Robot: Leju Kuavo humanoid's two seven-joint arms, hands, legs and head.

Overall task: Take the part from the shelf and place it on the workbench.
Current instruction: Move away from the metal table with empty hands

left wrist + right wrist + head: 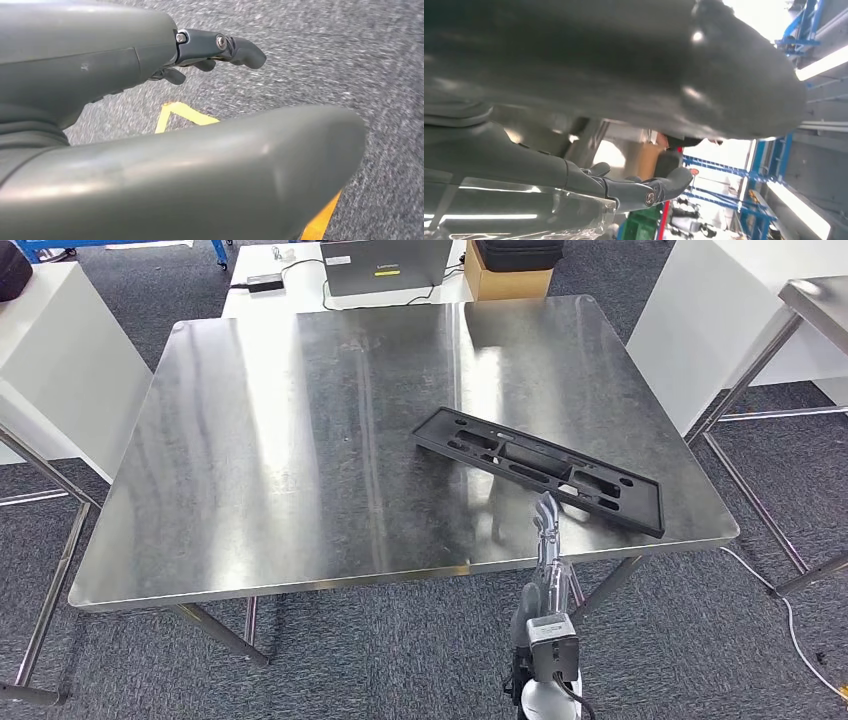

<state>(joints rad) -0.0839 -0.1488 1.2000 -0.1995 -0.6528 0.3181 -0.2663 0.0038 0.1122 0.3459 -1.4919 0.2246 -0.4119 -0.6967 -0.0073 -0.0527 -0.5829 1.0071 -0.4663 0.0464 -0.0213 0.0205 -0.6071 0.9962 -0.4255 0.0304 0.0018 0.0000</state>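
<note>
Part (540,468) flat on workbench (300,440), looks stiff, light plastic (I'd grip long edge). Right hand (546,525) empty, fingers apart; left hand (150,100) likewise.

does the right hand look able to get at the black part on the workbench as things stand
Probably yes: the right hand is raised just at the black part's near edge, with nothing between them on the workbench.

The workbench (300,440) is viewed steeply from above, toward twelve o'clock. The left wrist view is aimed down at carpet (350,60); the right is angled upward.
</note>
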